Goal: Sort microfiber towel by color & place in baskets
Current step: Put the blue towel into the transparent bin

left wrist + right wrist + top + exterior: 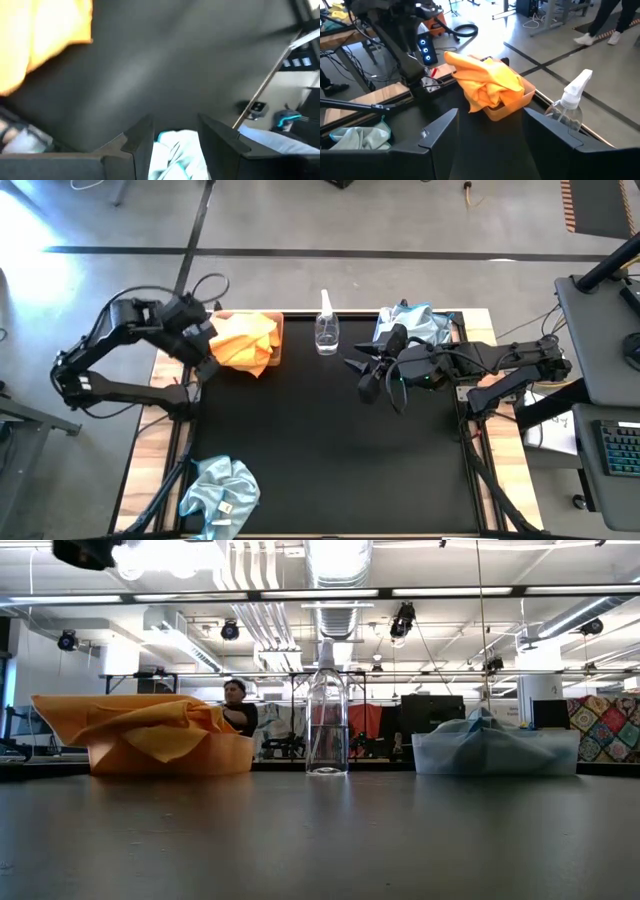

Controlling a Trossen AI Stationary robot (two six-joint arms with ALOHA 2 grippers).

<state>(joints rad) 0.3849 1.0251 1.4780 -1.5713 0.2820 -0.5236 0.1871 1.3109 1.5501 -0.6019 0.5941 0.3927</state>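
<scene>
Nearest me, one pale blue towel (220, 495) is lying loose on the table's (330, 450) front left corner. Both grippers, left (205, 358) and right (375, 375), are hovering spread and empty; I am seeing orange towels (245, 340) filling the tan basket (277, 340).

I see orange towels (245, 340) heaped in the tan basket (277, 340) at the desk's far left, spilling over its rim. Pale blue towels (415, 323) fill the grey-blue basket (560, 752) at far right. One crumpled blue towel (220, 492), white tag showing, lies at the near-left desk edge.
</scene>
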